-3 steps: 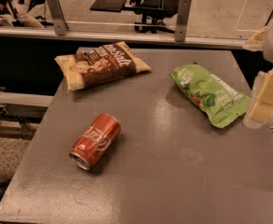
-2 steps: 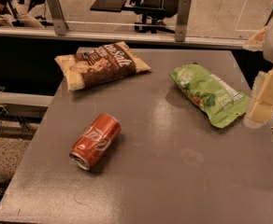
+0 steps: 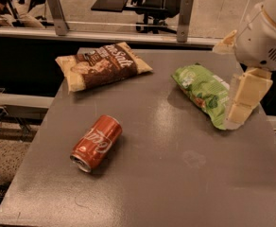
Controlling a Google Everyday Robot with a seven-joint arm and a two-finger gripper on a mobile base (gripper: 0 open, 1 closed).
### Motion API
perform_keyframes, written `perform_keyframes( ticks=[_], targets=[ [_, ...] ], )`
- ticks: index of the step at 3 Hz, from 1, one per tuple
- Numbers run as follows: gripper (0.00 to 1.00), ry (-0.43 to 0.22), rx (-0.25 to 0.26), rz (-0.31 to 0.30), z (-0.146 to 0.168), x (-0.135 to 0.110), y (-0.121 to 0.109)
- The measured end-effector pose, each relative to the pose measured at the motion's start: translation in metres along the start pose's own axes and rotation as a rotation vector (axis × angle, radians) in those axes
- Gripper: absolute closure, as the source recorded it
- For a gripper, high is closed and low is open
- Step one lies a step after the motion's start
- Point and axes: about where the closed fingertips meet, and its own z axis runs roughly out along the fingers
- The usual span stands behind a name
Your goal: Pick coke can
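Note:
The coke can (image 3: 96, 143) lies on its side on the grey table (image 3: 176, 183), left of centre, with its silver end toward the front left. It is red with white script lettering. My gripper (image 3: 242, 103) hangs at the right edge of the view, above the table's right side, beside the green snack bag. It is far to the right of the can and holds nothing that I can see.
A brown snack bag (image 3: 102, 65) lies at the back left of the table. A green snack bag (image 3: 204, 91) lies at the back right, next to the gripper. A metal rail (image 3: 105, 34) runs behind the table. An office chair (image 3: 159, 4) stands beyond it.

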Motion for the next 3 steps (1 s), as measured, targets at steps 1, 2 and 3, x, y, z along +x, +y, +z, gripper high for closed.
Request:
perform_keyframes(
  ticks=[1, 2, 3],
  targets=[
    [0.00, -0.068, -0.048, -0.190, 0.023, -0.050, 0.006],
    [0.00, -0.087, -0.080, -0.355, 0.039, -0.087, 0.018],
    [0.00, -0.084, -0.137, -0.514, 0.063, -0.124, 0.039]
  ],
)
